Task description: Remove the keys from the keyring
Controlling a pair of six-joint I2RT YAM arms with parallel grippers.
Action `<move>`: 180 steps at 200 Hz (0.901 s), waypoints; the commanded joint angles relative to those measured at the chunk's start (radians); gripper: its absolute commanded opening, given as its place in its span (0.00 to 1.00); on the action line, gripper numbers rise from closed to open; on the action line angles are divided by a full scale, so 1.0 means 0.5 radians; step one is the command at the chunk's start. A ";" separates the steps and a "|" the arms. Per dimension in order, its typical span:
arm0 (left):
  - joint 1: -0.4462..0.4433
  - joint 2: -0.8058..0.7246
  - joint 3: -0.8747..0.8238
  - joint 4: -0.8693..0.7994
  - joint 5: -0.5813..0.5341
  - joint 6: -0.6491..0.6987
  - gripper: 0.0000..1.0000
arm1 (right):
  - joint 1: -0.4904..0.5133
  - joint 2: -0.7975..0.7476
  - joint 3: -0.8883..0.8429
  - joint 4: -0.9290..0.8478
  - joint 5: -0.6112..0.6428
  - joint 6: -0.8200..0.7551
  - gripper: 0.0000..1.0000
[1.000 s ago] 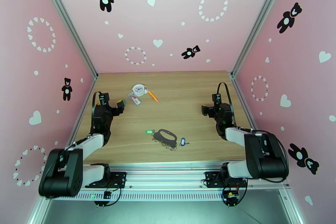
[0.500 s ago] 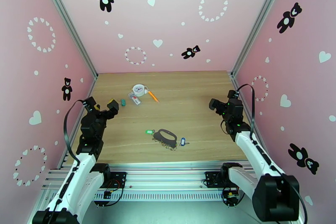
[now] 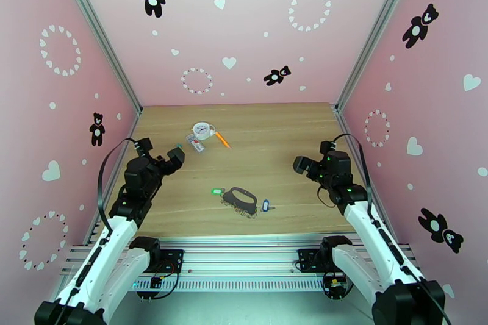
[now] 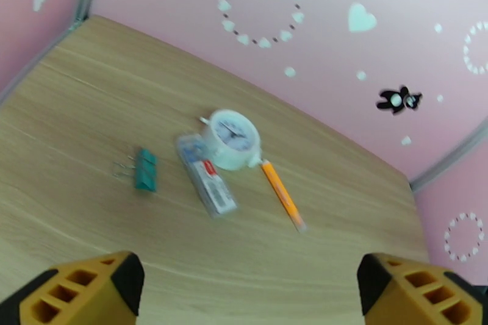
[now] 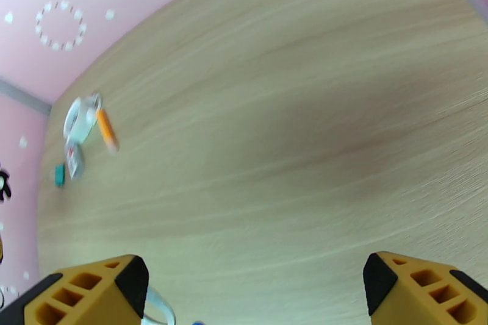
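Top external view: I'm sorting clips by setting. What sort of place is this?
Likely a robot test booth, not a home: pink sticker-covered panels enclose a wooden table, aluminium rails frame it, and a left arm and right arm are bolted at its near edge.

Wood table (image 3: 293, 137): keyring (image 3: 239, 199), keys (image 3: 215, 191), clock (image 3: 202, 130), pencil (image 3: 222, 139), clip (image 4: 145, 169), packet (image 3: 196, 145).

Around the keyring (image 3: 240, 199) the table (image 3: 287, 131) lies bare on every side, so I can come in low from left or right. Its green-tagged key (image 3: 215, 191) juts left, its blue-tagged key (image 3: 265, 205) right. Well behind the keyring and to its left, a white clock (image 3: 202, 130), orange pen (image 3: 222, 139), clear plastic packet and teal clip (image 4: 145, 169) huddle together — a cluster in my way there.
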 commanded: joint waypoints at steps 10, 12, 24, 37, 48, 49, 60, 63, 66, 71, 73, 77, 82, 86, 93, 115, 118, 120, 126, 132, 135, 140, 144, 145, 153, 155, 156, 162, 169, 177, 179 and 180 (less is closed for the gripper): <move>-0.455 0.101 0.121 -0.201 -0.016 0.077 0.98 | 0.247 0.074 0.096 -0.271 -0.059 0.079 0.99; -0.489 0.114 0.126 -0.206 -0.030 0.085 0.98 | 0.261 0.078 0.099 -0.280 -0.061 0.087 0.99; -0.681 0.192 0.171 -0.238 -0.098 0.159 0.98 | 0.327 0.087 0.102 -0.344 -0.090 0.160 0.99; -0.867 0.295 0.239 -0.299 -0.168 0.250 0.99 | 0.380 0.085 0.112 -0.415 -0.105 0.225 0.99; -0.998 0.390 0.288 -0.320 -0.188 0.306 0.98 | 0.432 0.072 0.103 -0.458 -0.139 0.279 0.99; -1.009 0.403 0.294 -0.321 -0.188 0.309 0.99 | 0.434 0.070 0.101 -0.461 -0.143 0.282 0.99; -1.134 0.526 0.348 -0.329 -0.183 0.378 0.98 | 0.461 0.050 0.081 -0.502 -0.166 0.302 0.99; -1.163 0.561 0.364 -0.333 -0.184 0.402 0.97 | 0.464 0.042 0.074 -0.514 -0.175 0.305 0.99; -1.202 0.600 0.379 -0.339 -0.186 0.423 0.96 | 0.465 0.034 0.069 -0.527 -0.181 0.304 0.99; -1.257 0.656 0.412 -0.356 -0.196 0.455 0.95 | 0.464 0.018 0.058 -0.552 -0.188 0.301 0.99; -1.275 0.686 0.425 -0.365 -0.198 0.466 0.94 | 0.464 0.009 0.053 -0.562 -0.189 0.300 0.99; -1.313 0.738 0.453 -0.385 -0.202 0.487 0.93 | 0.464 -0.005 0.048 -0.586 -0.187 0.293 0.99; -1.355 0.798 0.492 -0.407 -0.205 0.504 0.92 | 0.464 -0.026 0.044 -0.611 -0.187 0.285 0.99; -1.384 0.842 0.524 -0.422 -0.206 0.507 0.91 | 0.464 -0.044 0.038 -0.637 -0.192 0.274 0.99; -1.423 0.927 0.563 -0.442 -0.180 0.524 0.90 | 0.464 -0.069 0.035 -0.672 -0.207 0.259 0.99; -1.512 1.107 0.644 -0.388 -0.034 0.607 0.84 | 0.461 -0.120 0.034 -0.787 -0.234 0.207 0.99; -1.515 1.128 0.648 -0.380 -0.011 0.616 0.84 | 0.462 -0.124 0.031 -0.797 -0.234 0.202 0.99; -1.515 1.141 0.651 -0.372 0.008 0.618 0.84 | 0.461 -0.127 0.030 -0.801 -0.234 0.198 0.99; -1.514 1.177 0.660 -0.354 0.060 0.630 0.84 | 0.457 -0.135 0.023 -0.812 -0.245 0.190 0.99; -1.515 1.215 0.672 -0.346 0.101 0.639 0.83 | 0.448 -0.140 0.018 -0.820 -0.259 0.184 0.99; -1.516 1.231 0.678 -0.342 0.119 0.643 0.83 | 0.441 -0.143 0.014 -0.823 -0.267 0.183 0.99; -1.519 1.268 0.698 -0.342 0.151 0.649 0.83 | 0.432 -0.146 0.011 -0.827 -0.285 0.188 0.99; -1.518 1.292 0.715 -0.339 0.177 0.651 0.83 | 0.423 -0.148 0.008 -0.831 -0.301 0.186 0.99; -1.519 1.299 0.717 -0.339 0.185 0.653 0.82 | 0.420 -0.147 0.008 -0.831 -0.306 0.188 0.99; -1.530 1.351 0.738 -0.327 0.227 0.667 0.81 | 0.401 -0.151 0.009 -0.838 -0.337 0.187 0.99; -1.535 1.366 0.742 -0.320 0.229 0.669 0.80 | 0.396 -0.153 0.009 -0.840 -0.344 0.185 0.99; -1.538 1.372 0.743 -0.314 0.229 0.670 0.80 | 0.393 -0.153 0.007 -0.842 -0.348 0.184 0.99; -1.546 1.414 0.754 -0.288 0.235 0.665 0.79 | 0.378 -0.160 0.013 -0.850 -0.365 0.181 0.99; -1.562 1.469 0.776 -0.276 0.283 0.680 0.77 | 0.362 -0.170 0.013 -0.853 -0.387 0.165 0.99; -1.586 1.533 0.811 -0.284 0.304 0.706 0.75 | 0.350 -0.187 0.009 -0.864 -0.401 0.143 0.99; -1.593 1.549 0.820 -0.289 0.301 0.711 0.75 | 0.347 -0.189 0.010 -0.869 -0.402 0.137 0.99; -1.598 1.554 0.823 -0.288 0.299 0.714 0.75 | 0.344 -0.191 0.011 -0.872 -0.403 0.134 0.99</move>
